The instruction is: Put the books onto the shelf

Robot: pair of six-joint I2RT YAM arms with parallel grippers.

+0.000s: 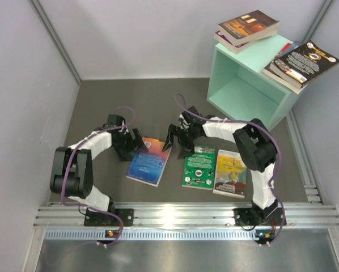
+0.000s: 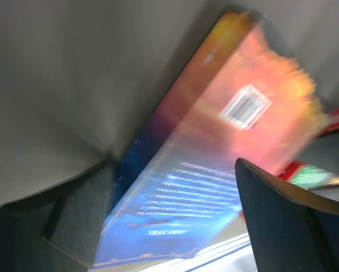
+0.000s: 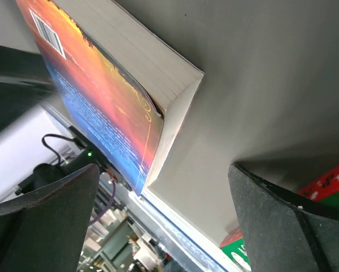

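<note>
Your left fingers [image 2: 283, 226] and right fingers [image 3: 45, 221], both spread, flank the blue-orange book [image 1: 148, 161] on the worktop [image 1: 101, 102]. This looks like the pickup step; next, pinch an edge.

The mint-green shelf [image 1: 259, 54] stands at the far right of the table [image 1: 101, 107], its open face turned toward the near left. On its top lie a brown-covered stack [image 1: 249, 25] at the far corner and a black-covered stack [image 1: 305, 61] overhanging the right edge. Three books lie flat in a row on the table near the front: the blue-orange book [image 1: 148, 161] on the left, the green book [image 1: 199, 166] in the middle, the yellow book [image 1: 231, 173] on the right.
</note>
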